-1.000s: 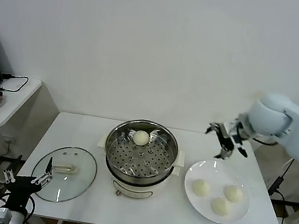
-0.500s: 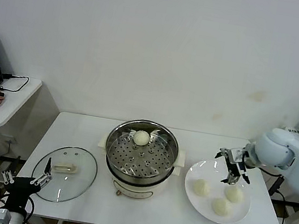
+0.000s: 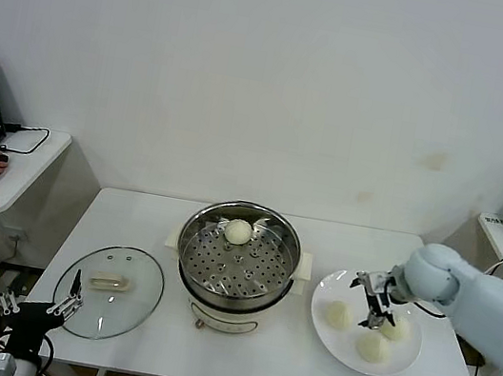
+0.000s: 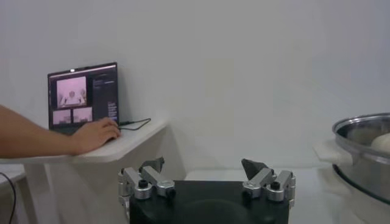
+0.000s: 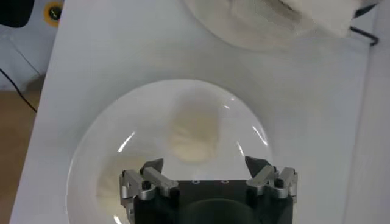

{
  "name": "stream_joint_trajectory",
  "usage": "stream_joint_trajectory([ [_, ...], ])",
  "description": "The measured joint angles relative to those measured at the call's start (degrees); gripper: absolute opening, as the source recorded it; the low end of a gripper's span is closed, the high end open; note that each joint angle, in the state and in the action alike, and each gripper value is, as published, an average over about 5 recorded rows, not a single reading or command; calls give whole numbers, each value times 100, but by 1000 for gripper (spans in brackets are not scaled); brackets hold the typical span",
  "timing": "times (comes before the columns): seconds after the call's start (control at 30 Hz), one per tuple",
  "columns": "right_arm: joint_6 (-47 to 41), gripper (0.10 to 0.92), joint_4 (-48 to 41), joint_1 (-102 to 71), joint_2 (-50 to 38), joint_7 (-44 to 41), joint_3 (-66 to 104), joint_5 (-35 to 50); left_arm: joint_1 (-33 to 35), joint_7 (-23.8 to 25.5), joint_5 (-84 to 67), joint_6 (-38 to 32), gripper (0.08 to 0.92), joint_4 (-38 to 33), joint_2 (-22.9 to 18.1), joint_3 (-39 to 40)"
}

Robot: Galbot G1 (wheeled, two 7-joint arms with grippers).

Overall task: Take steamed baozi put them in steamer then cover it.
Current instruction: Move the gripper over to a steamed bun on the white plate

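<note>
From the head view, the right gripper point(image 3: 375, 303) hangs over the white plate point(image 3: 323, 328) with its jaws spread wide and nothing between them; three steamed baozi point(image 3: 339, 314), smooth, round and cream-white, lie on the plate just below and beside the jaws, and a fourth bun point(image 3: 238, 232) sits on the perforated tray of the shiny steel steamer point(image 3: 237, 259). The glass cover point(image 3: 108, 292) lies flat on the worktop point(image 3: 131, 216), near the left gripper point(image 3: 36, 308), which waits high at the worktop's edge. In the left wrist view, the left gripper's point(image 4: 206, 176) jaws stand wide and empty. In the right wrist view, one pale bun point(image 5: 194, 135) lies just ahead of the open jaws, between their tips.
</note>
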Motion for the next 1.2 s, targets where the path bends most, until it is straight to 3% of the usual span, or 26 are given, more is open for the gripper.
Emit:
stream_joint_trajectory([
  [0.63, -116, 813, -695, -422, 666, -44, 187, -251, -69, 6, -3, -8, 823, 147, -14, 35],
  [1.2, -219, 617, -853, -425, 782, -125, 256, -336, -63, 2, -2, -14, 823, 161, -28, 30],
])
